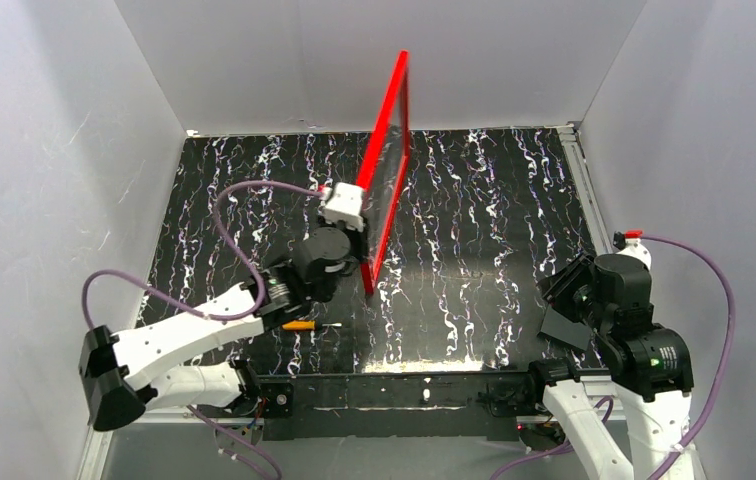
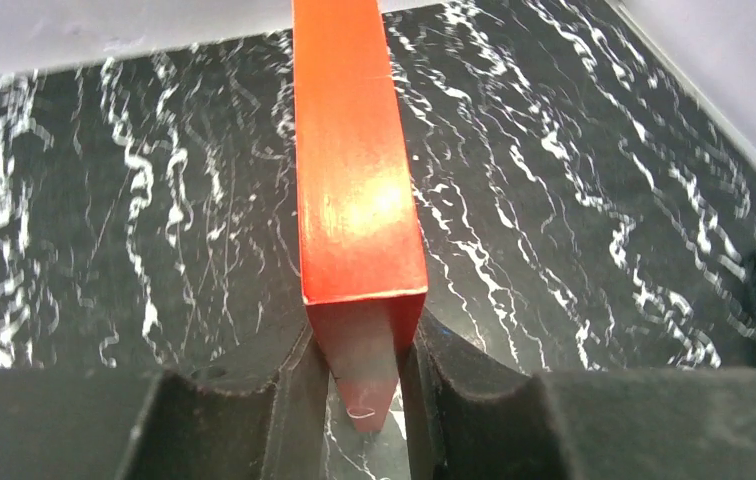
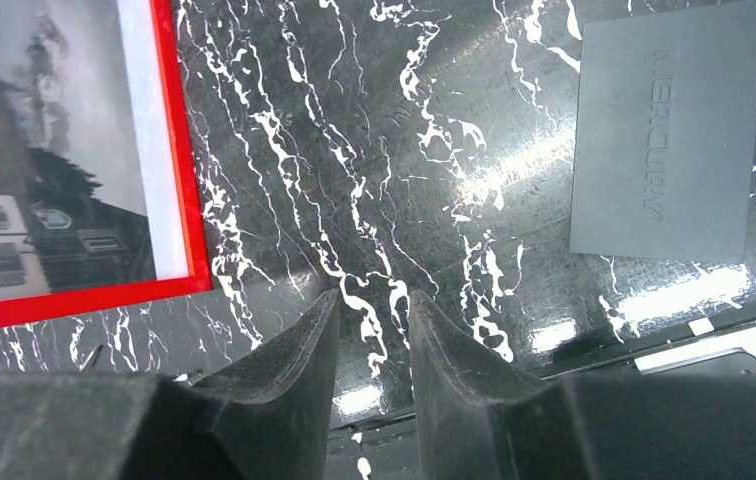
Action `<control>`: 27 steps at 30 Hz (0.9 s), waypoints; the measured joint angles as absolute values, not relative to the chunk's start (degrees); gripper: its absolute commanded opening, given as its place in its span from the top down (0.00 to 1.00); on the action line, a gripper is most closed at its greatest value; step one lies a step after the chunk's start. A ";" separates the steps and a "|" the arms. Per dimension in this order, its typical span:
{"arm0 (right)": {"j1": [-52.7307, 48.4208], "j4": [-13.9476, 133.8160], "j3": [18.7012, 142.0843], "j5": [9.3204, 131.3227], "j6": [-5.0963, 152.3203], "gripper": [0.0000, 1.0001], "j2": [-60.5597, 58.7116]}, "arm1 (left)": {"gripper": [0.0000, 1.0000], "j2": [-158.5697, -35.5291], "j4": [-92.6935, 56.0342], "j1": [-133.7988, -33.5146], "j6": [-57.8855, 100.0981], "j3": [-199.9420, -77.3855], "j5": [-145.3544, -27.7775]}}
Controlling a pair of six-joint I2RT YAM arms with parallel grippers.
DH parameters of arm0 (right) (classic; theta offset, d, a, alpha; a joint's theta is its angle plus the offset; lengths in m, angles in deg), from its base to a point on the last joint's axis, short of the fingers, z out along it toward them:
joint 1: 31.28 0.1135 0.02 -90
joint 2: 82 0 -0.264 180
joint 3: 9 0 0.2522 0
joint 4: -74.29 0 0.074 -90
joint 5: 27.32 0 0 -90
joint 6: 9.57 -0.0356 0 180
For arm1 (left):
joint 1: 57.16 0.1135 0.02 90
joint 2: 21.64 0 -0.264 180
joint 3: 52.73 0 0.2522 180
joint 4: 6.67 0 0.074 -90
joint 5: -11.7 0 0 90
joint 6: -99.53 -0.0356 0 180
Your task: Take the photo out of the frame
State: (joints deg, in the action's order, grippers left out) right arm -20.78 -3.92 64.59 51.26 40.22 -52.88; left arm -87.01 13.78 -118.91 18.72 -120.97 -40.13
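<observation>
watching the left end effector (image 2: 366, 365) pinched tight on the near edge of the frame (image 1: 382, 120), which stands upright on its edge mid worktop (image 1: 484, 220). right end effector (image 3: 372, 335) hovers low, jaws slightly apart, nothing in them. the photo (image 3: 44, 170) sits inside the frame, facing right. i'd judge it thin and easily creased, so take it by a white strip. the frame looks stiff and light. glossy marbled surface, likely slippery. grey card (image 3: 669, 130) near the right arm, pale walls (image 1: 54, 150) on three sides.
</observation>
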 measured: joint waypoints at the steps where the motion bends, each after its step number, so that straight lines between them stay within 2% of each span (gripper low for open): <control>1: -20.78 -3.78 64.18 51.33 40.22 0.63 -52.88 | 1.00 -85.37 12.67 -117.34 21.80 -120.21 -40.18; 8: -20.78 -2.25 61.49 53.69 40.13 0.66 -52.38 | 1.00 -75.01 6.02 -107.11 39.68 -113.94 -42.45; 13: -20.78 -1.42 60.07 55.28 40.11 0.67 -51.39 | 1.00 -69.52 2.88 -97.56 52.75 -108.51 -49.31; 21: -20.78 -0.92 59.87 56.53 40.13 0.69 -51.22 | 1.00 -67.18 4.25 -82.39 68.29 -100.41 -59.91; 27: -20.78 -0.57 58.45 57.40 40.13 0.71 -51.26 | 1.00 -66.40 4.08 -74.06 73.73 -96.47 -67.08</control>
State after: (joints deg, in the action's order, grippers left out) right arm -20.78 -0.57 58.45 57.40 40.13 -51.26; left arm -66.40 4.08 -74.06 73.73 -96.47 -67.08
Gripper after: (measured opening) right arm 0.302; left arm 0.286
